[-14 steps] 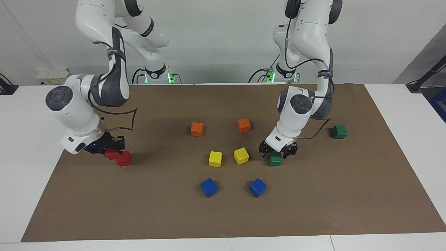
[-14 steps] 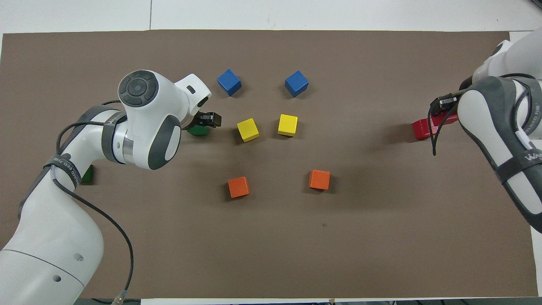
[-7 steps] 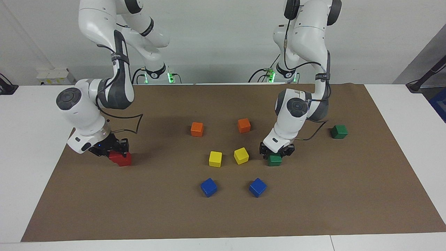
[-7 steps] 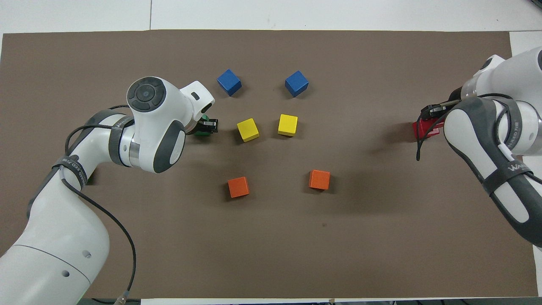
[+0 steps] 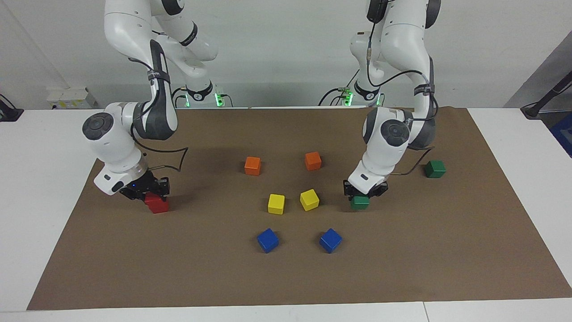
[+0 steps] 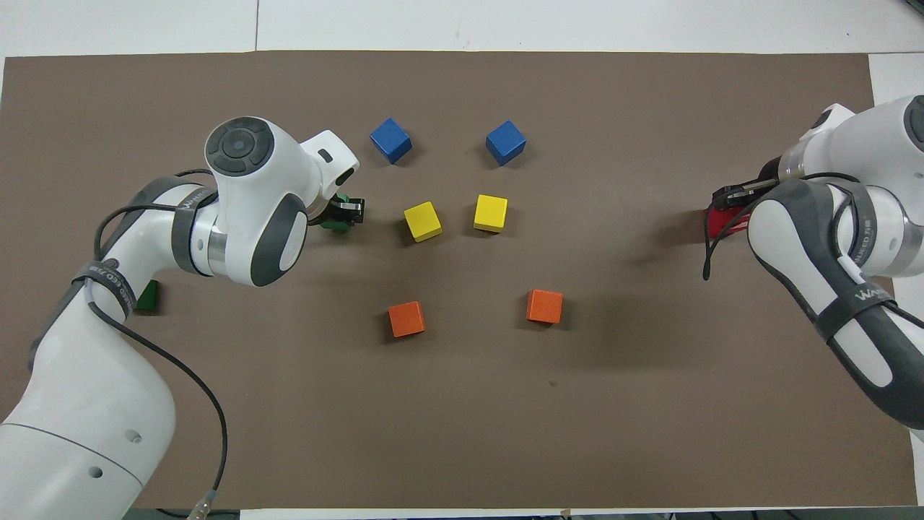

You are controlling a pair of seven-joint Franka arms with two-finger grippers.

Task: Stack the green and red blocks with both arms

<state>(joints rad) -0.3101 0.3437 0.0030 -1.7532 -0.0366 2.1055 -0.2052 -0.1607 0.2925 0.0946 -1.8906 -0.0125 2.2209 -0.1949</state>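
Note:
My right gripper [image 5: 149,193] is shut on a red block [image 5: 151,197] at the right arm's end of the mat. It holds it right over the second red block [image 5: 159,207]; I cannot tell whether the two touch. In the overhead view only a sliver of red [image 6: 716,221] shows beside the arm. My left gripper [image 5: 363,195] is shut on a green block [image 5: 359,202], low at the mat, beside the yellow cubes; it also shows in the overhead view [image 6: 333,224]. The second green block [image 5: 435,169] lies alone toward the left arm's end.
Two orange cubes [image 5: 252,165] [image 5: 313,160], two yellow cubes [image 5: 276,203] [image 5: 309,199] and two blue cubes [image 5: 267,240] [image 5: 330,240] lie in the middle of the brown mat [image 5: 286,277]. White table borders the mat.
The right gripper has lowered its red block over the second red block. The left gripper's fingers closed on the green block and shifted it slightly toward the left arm's end.

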